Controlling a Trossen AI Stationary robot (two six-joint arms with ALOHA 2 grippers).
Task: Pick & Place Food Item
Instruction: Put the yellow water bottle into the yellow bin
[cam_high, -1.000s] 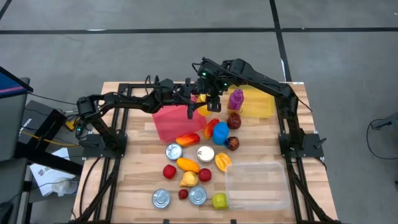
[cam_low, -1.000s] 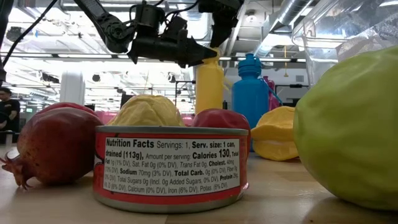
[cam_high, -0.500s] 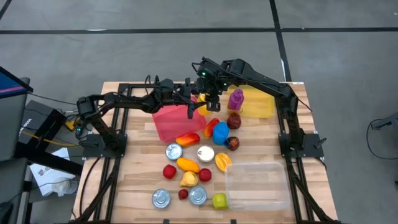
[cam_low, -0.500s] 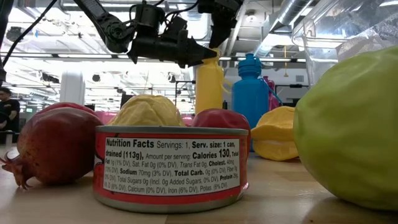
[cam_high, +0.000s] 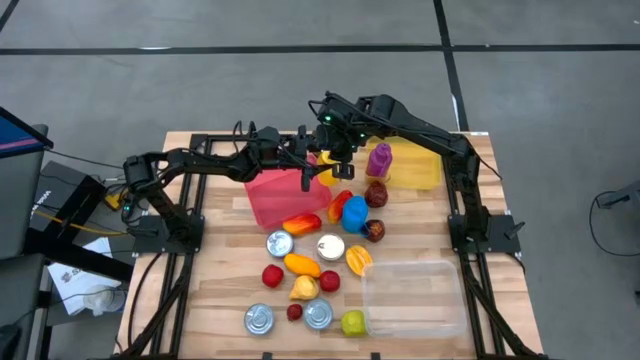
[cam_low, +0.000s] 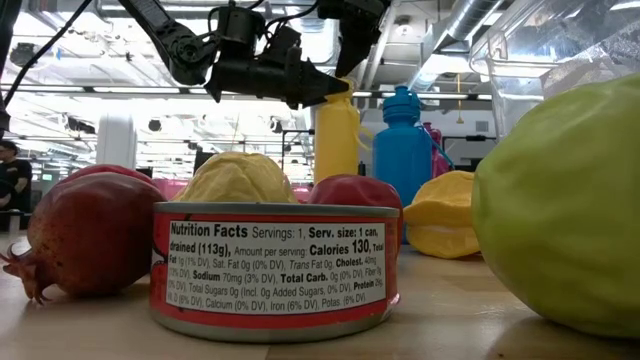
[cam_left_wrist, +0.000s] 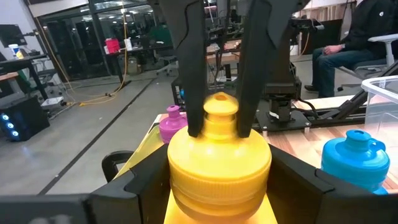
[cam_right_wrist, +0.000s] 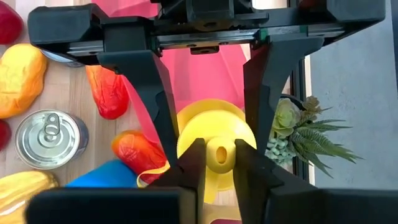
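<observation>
Yellow bottle (cam_left_wrist: 219, 163) held upright above the pink tray (cam_high: 278, 196) at the back middle of the table, gripped round its body by the left gripper (cam_left_wrist: 217, 186), fingers (cam_left_wrist: 144, 193) clamped on either side. Over the last second, right gripper (cam_right_wrist: 215, 163) narrowed from partly open down onto the small spout on the cap (cam_left_wrist: 220, 107); now pinched against it from above, fingers (cam_left_wrist: 190, 68) straddling the spout in the left wrist view. Probably a two-handed hold: either a handover or a cap pull, not clear which; placing not yet begun. Outward from there: purple bottle (cam_high: 379, 159) and a yellow tray (cam_high: 420, 166) just beside on the right-hand side of the high view, blue bottle (cam_high: 354, 212) a little nearer the front, two red-orange peppers (cam_high: 301, 223) at the pink tray's front edge, dark red pomegranates (cam_high: 375, 194) near the blue bottle. Farther forward, tins (cam_high: 279, 243), a red-labelled can (cam_low: 274, 270), an orange fruit (cam_high: 302, 265), red apples (cam_high: 272, 275), a green apple (cam_high: 352, 322) and a clear plastic container (cam_high: 413, 294) at the front right corner. Green plant (cam_right_wrist: 298, 134) visible past the table edge in the right wrist view. Crowding all round: any descent likely to meet the pink tray or the peppers directly below; both arms close together, so a clash is the main risk. Seated person (cam_left_wrist: 348, 37) beyond the table, well apart.
</observation>
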